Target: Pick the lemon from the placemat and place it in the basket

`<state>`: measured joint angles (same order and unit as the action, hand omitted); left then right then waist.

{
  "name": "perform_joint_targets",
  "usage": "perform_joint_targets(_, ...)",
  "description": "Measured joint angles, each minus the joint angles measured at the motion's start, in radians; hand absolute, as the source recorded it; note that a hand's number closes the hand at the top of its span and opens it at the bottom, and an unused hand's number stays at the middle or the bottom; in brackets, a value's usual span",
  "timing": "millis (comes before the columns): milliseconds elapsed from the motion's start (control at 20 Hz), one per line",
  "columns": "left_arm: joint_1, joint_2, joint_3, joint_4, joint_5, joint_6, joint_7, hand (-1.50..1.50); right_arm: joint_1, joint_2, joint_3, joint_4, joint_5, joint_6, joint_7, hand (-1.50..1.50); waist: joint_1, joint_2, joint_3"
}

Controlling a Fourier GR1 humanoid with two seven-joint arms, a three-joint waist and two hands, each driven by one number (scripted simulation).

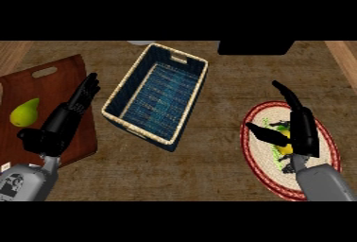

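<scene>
Right hand (pixel 298 124) is parked directly over the lemon (pixel 284 147), which sits on the red-rimmed placemat (pixel 254 113) with just a yellow sliver peeking out under the palm. Fingers look straight, thumb splayed left, nothing grabbed yet. So the lemon's basically straight below it; I'd guess a drop and a curl come next. Left hand (pixel 70 111) rests open over the cutting board (pixel 49 75) by a pear (pixel 24 112). The basket (pixel 115 97) lies up-left of the lemon, between the hands.

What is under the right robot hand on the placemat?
A yellow lemon shows between thumb and fingers of the right robot hand, lying on the placemat. The hand covers most of it, so contact cannot be told.
</scene>
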<state>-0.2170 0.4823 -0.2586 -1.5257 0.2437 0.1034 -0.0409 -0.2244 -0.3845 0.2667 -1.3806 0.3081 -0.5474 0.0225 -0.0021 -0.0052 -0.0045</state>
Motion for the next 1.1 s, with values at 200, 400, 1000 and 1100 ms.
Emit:
perform_joint_targets(200,0.015,0.002,-0.001,-0.004,-0.006,0.0,-0.002,0.0,-0.042,-0.109,0.007,-0.038,0.176,0.006,0.244,-1.5,-0.014,-0.008,-0.004)
perform_joint_targets(400,0.024,0.007,0.003,-0.008,-0.01,-0.002,-0.001,0.0,-0.085,-0.24,0.029,-0.083,0.262,0.19,0.467,-1.5,-0.02,-0.014,-0.008)
perform_joint_targets(1000,0.055,0.01,0.026,-0.019,-0.013,-0.022,-0.017,0.0,-0.173,-0.383,0.003,-0.488,-0.047,0.805,1.005,-1.5,-0.021,-0.008,0.0)
perform_joint_targets(1100,0.06,0.011,0.033,-0.02,-0.012,-0.036,-0.023,0.0,-0.172,-0.4,-0.028,-0.543,-0.1,0.824,1.039,-1.5,-0.017,-0.005,0.001)
